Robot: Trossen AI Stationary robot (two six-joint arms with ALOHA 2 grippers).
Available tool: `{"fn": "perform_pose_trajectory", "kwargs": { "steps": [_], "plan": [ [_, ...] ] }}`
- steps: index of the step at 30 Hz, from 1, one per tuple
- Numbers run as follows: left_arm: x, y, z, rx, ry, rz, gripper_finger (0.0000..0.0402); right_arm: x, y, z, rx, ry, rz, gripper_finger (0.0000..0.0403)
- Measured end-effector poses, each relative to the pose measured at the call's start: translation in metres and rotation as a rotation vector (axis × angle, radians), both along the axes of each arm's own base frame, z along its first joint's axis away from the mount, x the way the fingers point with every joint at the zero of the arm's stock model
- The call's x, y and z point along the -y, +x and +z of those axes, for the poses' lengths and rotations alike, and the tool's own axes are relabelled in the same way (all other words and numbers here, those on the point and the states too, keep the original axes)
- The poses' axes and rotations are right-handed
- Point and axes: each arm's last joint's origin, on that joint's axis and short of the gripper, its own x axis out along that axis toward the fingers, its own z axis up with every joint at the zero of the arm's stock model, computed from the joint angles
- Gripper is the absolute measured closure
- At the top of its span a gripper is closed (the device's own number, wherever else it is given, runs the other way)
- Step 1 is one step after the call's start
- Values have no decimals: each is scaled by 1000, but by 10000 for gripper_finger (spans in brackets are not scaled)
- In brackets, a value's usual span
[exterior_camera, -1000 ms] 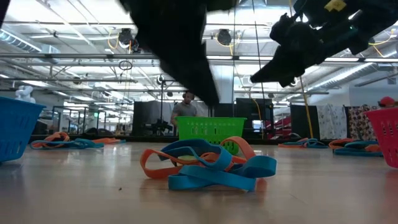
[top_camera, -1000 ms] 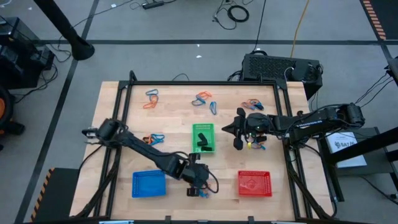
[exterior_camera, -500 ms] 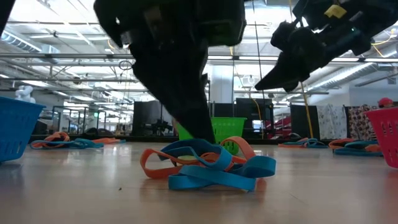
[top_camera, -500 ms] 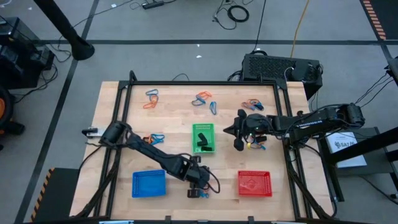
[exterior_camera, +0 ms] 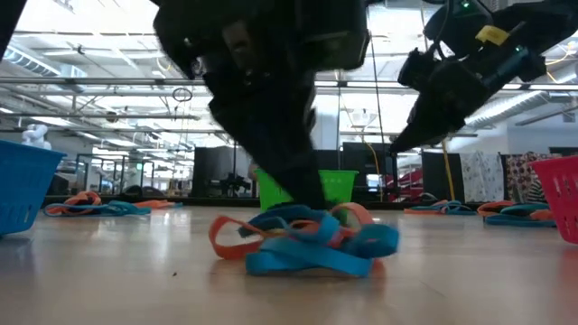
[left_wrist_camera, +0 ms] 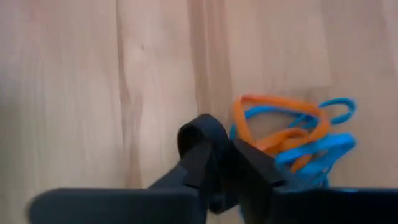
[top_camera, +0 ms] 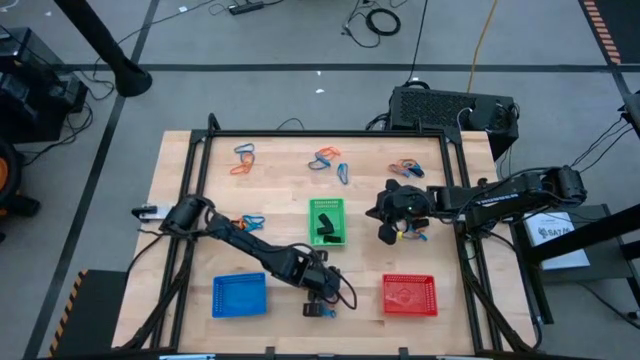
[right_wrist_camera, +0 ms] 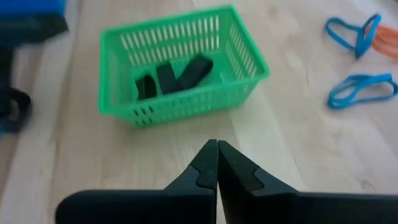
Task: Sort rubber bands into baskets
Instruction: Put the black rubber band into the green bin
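A pile of orange and blue rubber bands (exterior_camera: 302, 242) lies on the table's near part, between the blue basket (top_camera: 240, 295) and the red basket (top_camera: 410, 295). My left gripper (left_wrist_camera: 221, 152) reaches down to the pile's (left_wrist_camera: 292, 137) edge, its fingers closing there. The green basket (right_wrist_camera: 180, 68) at the table's middle holds black bands (right_wrist_camera: 174, 78). My right gripper (right_wrist_camera: 217, 144) hangs shut above the table, right of the green basket (top_camera: 326, 222), and touches nothing. My left gripper (exterior_camera: 312, 206) comes from above, slanting down, onto the top edge of the pile. Its fingers (left_wrist_camera: 249, 165) are closing on a black band (left_wrist_camera: 235, 132), whose loop shows at the fingertips. The pile rests on the table.
More orange and blue bands lie at the far left (top_camera: 243, 158), far middle (top_camera: 325, 160), far right (top_camera: 405, 168) and left of the green basket (top_camera: 248, 222). A black metal frame (top_camera: 205, 150) borders the wooden top. Cables hang by my right arm.
My left gripper has sunk onto the pile and is closing there; the bands have bunched closer together and the orange loop at the pile's side has shifted. My right gripper has tipped farther downward, staying shut.
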Motion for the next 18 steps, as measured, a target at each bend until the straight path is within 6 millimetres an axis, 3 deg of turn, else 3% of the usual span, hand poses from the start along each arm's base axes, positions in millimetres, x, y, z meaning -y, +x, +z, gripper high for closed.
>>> {"fn": "perform_pose_trajectory", "kwargs": {
  "steps": [3,11,18],
  "plan": [
    [1,3,5,29,18,-27,392,0,-1,-1,-16,-1,1,403],
    [-8,8,18,67,63,-64,398,0,-7,-8,-109,46,-36,403],
    [-35,-7,66,105,211,6,399,-1,-17,-17,-237,70,-62,403]
  ]
}}
